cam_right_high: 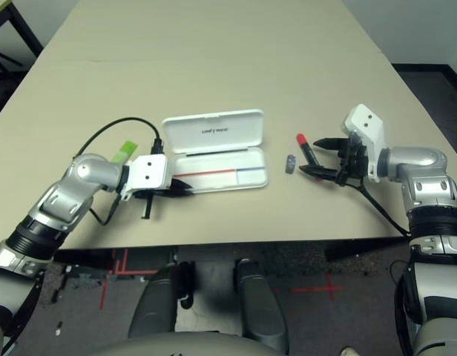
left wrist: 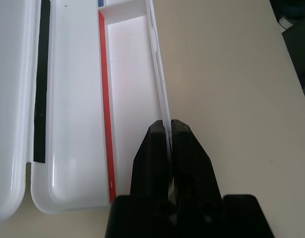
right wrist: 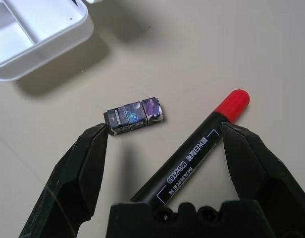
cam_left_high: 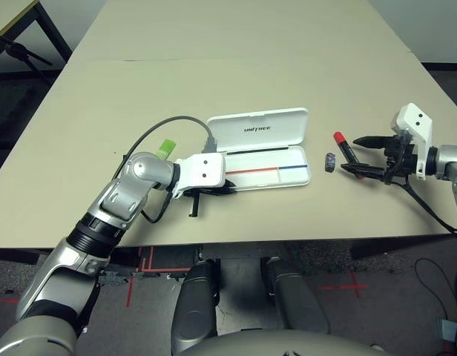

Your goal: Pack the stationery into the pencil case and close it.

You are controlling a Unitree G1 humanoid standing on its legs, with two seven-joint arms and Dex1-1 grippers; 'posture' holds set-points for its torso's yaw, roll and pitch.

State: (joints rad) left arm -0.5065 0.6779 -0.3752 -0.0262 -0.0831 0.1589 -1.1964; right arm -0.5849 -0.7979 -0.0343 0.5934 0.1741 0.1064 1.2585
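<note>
The white pencil case (cam_left_high: 262,127) lies open at the table's middle, its lid flat behind the tray (left wrist: 127,74) with red and blue lines. My left gripper (left wrist: 170,125) is shut on the tray's thin front wall at its left end. The light-green highlighter (cam_left_high: 167,149) lies behind my left wrist. To the right of the case, a red-capped marker (right wrist: 192,158) with a black body lies between the fingers of my open right gripper (right wrist: 165,130). The small dark purplish block (right wrist: 134,115) sits just beyond one fingertip, between the marker and the case.
A black cable (cam_left_high: 169,122) loops over the table from my left forearm to the white mount on my left gripper. The table's front edge (cam_left_high: 288,242) runs close below both grippers. Bare tabletop stretches behind the case.
</note>
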